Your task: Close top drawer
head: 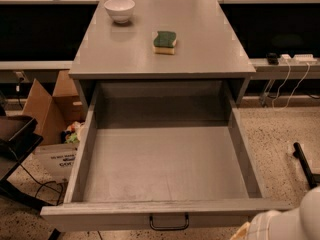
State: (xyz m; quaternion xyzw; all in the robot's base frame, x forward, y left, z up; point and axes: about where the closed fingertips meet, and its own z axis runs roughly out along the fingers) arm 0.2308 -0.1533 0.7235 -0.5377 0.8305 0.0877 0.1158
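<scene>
Plainly pulled far out toward the camera: wide grey top drawer [165, 164], plain grey inside. Front panel at the near edge, lower edge just above the bottom of the view. Small dark metal loop handle [169, 222] at the panel's centre, fully in view.

Open speckled floor [280, 134] to the right of the drawer, with a dark bar [304, 161] lying on it, well apart from the drawer's right wall. Tighter on the left of the drawer: a brown cardboard box [42, 109] and a black tray-like shape [15, 134], too dim to make out.

Behind and above the drawer, a flat grey cabinet top [210, 49] carrying a white bowl [119, 10] and a green-and-yellow sponge [164, 42].

Just beside the drawer's near right corner, a pale rounded gripper [282, 225], blurred and cut off by the frame. Shut; cannot tell whether holding anything, or whether touching the front panel.
</scene>
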